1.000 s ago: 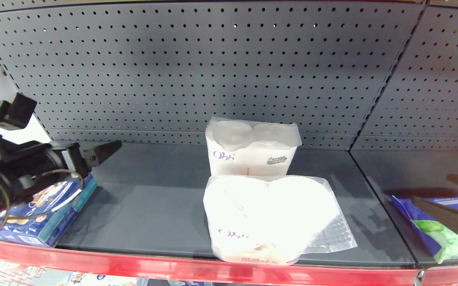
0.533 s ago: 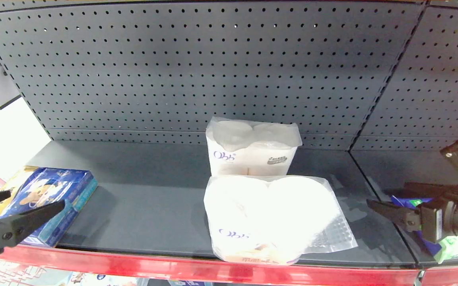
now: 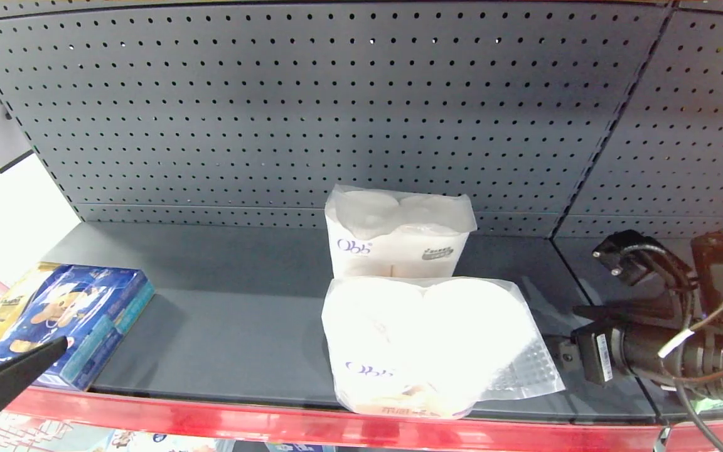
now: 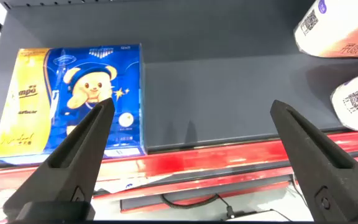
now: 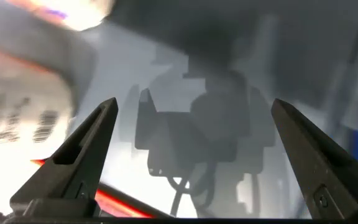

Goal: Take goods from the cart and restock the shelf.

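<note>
The grey shelf (image 3: 230, 326) runs the full width, with a pegboard (image 3: 273, 113) at the far side and a red lip (image 3: 273, 424) along the near edge. At the middle a near pack (image 3: 418, 339) of white rolls lies flat at the lip. A far pack (image 3: 396, 235) stands upright just behind it, close to the pegboard. A blue box (image 3: 60, 320) lies flat at the left end, well apart from both.

The right gripper (image 5: 194, 102) is over the shelf just right of the near pack, with its fingers spread wide and holding nothing. In the head view its arm covers the shelf's right end, and what lies under it cannot be made out. The right wrist view is blurred, with a pale pack at one side.

The left gripper (image 4: 191, 106) hangs off the near edge in front of the box, fingers wide apart and empty. Both fingers show in the head view, cut off at the left edge.
</note>
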Robot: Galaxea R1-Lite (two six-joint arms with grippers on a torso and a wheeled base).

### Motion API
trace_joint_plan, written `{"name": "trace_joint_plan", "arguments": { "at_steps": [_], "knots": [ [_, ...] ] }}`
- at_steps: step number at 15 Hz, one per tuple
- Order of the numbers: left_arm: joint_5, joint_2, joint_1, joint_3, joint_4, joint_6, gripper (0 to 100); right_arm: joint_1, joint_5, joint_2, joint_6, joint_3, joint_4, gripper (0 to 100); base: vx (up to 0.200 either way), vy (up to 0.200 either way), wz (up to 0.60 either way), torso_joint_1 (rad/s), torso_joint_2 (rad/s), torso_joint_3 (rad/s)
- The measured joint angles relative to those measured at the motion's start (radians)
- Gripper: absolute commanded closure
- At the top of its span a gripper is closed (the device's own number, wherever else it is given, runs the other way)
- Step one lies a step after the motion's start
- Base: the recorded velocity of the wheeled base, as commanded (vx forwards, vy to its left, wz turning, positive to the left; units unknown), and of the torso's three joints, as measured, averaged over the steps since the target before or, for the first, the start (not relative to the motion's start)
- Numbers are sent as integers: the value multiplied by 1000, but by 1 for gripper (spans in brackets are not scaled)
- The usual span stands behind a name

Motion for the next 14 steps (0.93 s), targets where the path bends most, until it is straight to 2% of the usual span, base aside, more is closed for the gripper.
{"name": "trace_joint_plan", "arguments": {
  "at_steps": [3,14],
  "knots": [
    [17,-9,0,7,-1,1,0,40,-1,26,0,7,1,0,0,0,0,0,0,0],
    [18,-12,0,18,-1,2,0,141,-3,39,-1,59,1,0,0,0,0,0,0,0]
  ]
}}
